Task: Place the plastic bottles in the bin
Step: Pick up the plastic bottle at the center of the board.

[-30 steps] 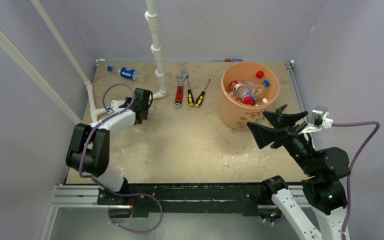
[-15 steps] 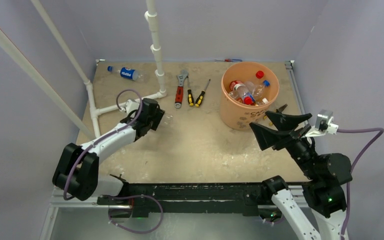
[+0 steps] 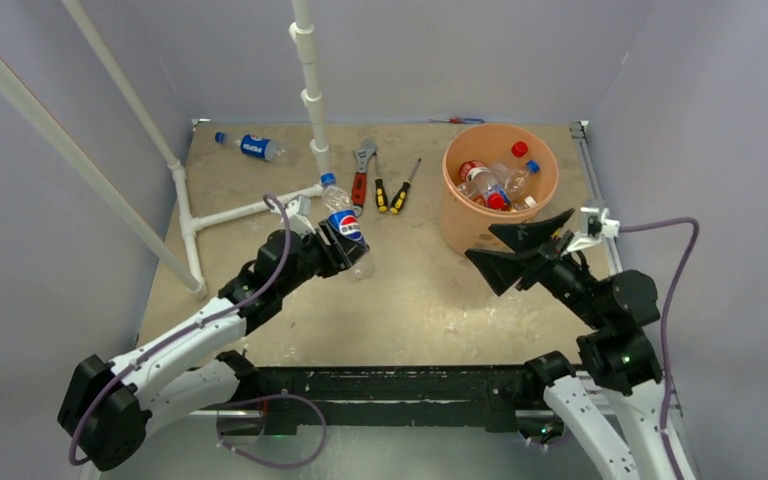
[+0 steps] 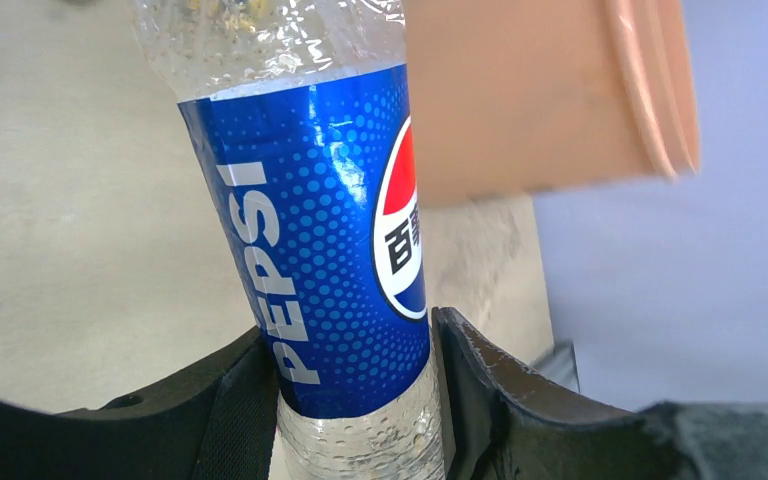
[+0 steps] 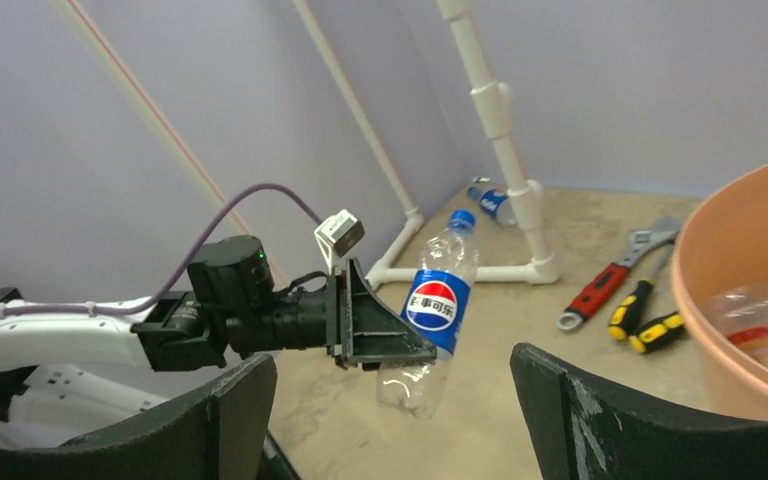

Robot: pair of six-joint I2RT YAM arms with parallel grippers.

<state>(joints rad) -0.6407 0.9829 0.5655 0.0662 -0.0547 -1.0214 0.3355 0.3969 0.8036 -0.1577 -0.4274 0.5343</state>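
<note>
Your left end effector [image 3: 335,245] is clamped low on the Pepsi bottle [image 3: 345,228], cap up, off the tabletop [image 3: 410,300], approx. midway btwn pipe frame [image 3: 250,210] & bin [image 3: 460,225]; prob. held up to pass to the right end effector. Right end effector [image 3: 480,243] gapes wide, empty, beside the bin. Another bottle [image 3: 252,147] lies far-left.

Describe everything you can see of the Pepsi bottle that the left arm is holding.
The Pepsi bottle is small, clear plastic, with a blue cap and a blue label bearing white PEPSI lettering and a red-white-blue globe. It looks empty, with droplets inside. It is nearly upright, cap up, held off the table. The jaws of the left gripper clamp its lower body at the label's bottom edge; nothing else touches it.
</note>
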